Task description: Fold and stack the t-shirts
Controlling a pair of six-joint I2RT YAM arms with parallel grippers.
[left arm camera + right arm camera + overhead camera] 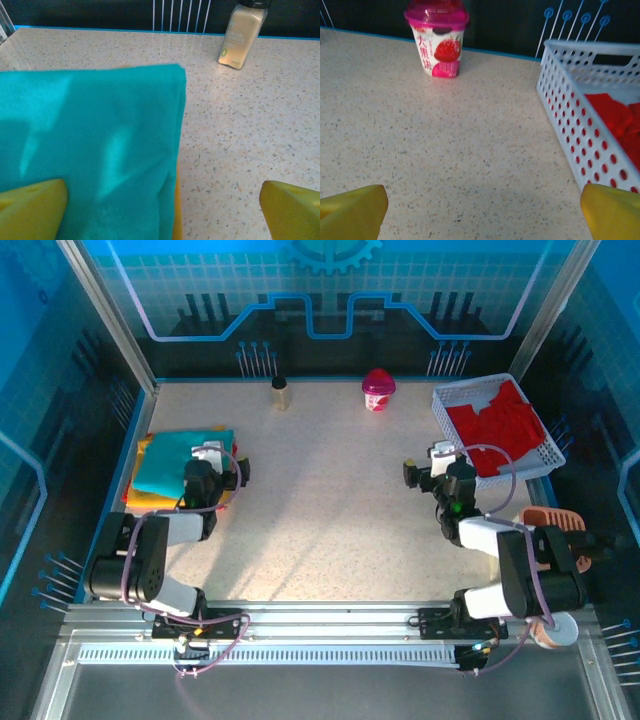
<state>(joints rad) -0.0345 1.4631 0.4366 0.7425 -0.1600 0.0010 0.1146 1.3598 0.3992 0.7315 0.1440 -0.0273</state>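
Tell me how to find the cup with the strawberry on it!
Look at the far edge of the speckled table, left of the white basket. The cup stands upright there. Unlike the pale shaker jar nearby, it has a pink lid.

A pale speckled counter (320, 500) lies in the middle of the cell, with a thin blue strip (75, 28) along its far edge. Behind it stands a dark back wall (320, 350) drawn with bright blue lines, a fine grid and a gear shape (330, 252) at the top. Slanted aluminium posts (105, 315) frame blue-tinted side panels (40, 390). Grooved metal rails (340, 625) run along the near edge. The light is cool and even, and soft shadows cross the counter.
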